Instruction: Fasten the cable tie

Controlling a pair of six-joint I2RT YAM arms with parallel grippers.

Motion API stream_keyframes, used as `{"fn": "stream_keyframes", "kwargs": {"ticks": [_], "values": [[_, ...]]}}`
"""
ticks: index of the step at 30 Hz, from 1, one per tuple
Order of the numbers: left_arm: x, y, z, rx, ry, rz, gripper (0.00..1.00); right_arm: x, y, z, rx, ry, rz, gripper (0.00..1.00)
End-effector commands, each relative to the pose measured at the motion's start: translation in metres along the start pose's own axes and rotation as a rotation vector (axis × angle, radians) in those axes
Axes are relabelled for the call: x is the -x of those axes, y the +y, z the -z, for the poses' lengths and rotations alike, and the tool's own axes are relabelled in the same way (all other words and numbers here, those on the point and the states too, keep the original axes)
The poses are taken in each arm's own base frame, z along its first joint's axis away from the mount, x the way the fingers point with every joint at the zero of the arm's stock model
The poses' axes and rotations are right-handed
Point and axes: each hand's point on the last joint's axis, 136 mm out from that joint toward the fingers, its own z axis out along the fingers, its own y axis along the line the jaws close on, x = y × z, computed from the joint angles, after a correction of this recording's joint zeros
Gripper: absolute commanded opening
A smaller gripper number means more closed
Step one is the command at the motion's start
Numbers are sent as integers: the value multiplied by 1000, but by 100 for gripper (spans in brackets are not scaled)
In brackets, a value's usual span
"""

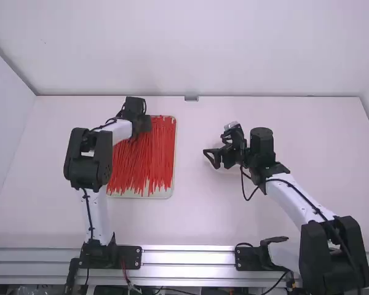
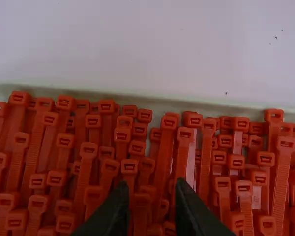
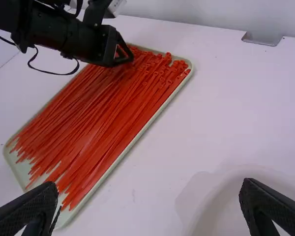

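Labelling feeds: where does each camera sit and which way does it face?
High view: above and behind, looking down on the table; both arms show.
Left wrist view: on that wrist, close over the cable ties; the left gripper shows.
Right wrist view: on that wrist, facing the tray; right gripper open.
Shared: all show the ties.

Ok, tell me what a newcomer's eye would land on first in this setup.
The thick heap of red cable ties stands out at once, lying on a pale tray left of the middle of the white table. The left gripper sits low over the far end of the heap, fingers apart above the tie heads. The right gripper hangs wide open over bare table to the right of the tray.
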Motion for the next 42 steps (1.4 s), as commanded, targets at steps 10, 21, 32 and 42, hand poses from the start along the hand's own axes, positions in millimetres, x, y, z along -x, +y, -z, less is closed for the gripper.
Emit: {"fn": "stream_keyframes", "kwargs": {"ticks": [10,21,32,42], "values": [[-12,1,-6,15,27,-2,15,17,3,1,10,-26,22,99],[-14,1,-6,16,35,-2,11,17,3,1,10,-27,22,99],[-17,2,-6,17,47,-6,17,17,3,1,11,-27,19,99],[-17,1,-6,16,47,-6,15,17,5,1,17,-27,21,98]]}}
